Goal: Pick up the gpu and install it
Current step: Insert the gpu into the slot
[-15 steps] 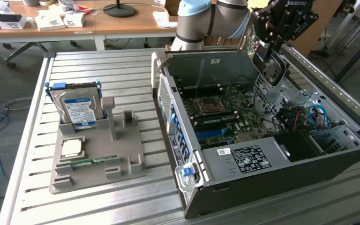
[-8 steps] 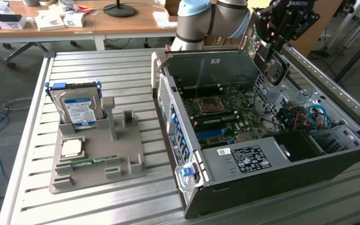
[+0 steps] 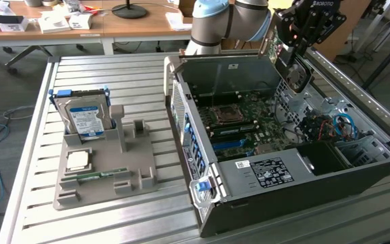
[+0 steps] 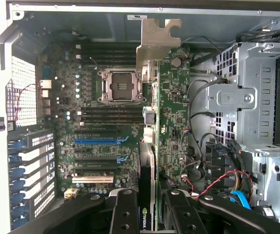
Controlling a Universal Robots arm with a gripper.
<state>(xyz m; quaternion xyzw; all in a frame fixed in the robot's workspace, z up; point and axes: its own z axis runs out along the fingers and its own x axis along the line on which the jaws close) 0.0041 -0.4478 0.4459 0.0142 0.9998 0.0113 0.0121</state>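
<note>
My gripper (image 3: 298, 46) hangs over the far end of the open computer case (image 3: 263, 175) and is shut on the gpu (image 3: 295, 73). The card hangs on edge below the fingers, clear of the motherboard (image 3: 242, 122). In the wrist view the gpu (image 4: 147, 161) shows edge-on between the two black fingers (image 4: 125, 214), its silvery bracket (image 4: 157, 41) at the far end. It sits over the motherboard (image 4: 101, 122), beside the expansion slots (image 4: 98, 140) and the processor socket (image 4: 118, 87).
A grey parts holder (image 3: 103, 188) on the exterior view's left carries a hard drive (image 3: 83, 114), a processor (image 3: 78, 160) and a memory stick (image 3: 103, 174). Inside the case are a drive cage (image 4: 247, 102) and loose cables (image 4: 217, 180). Desks stand behind the slatted table (image 3: 114, 223).
</note>
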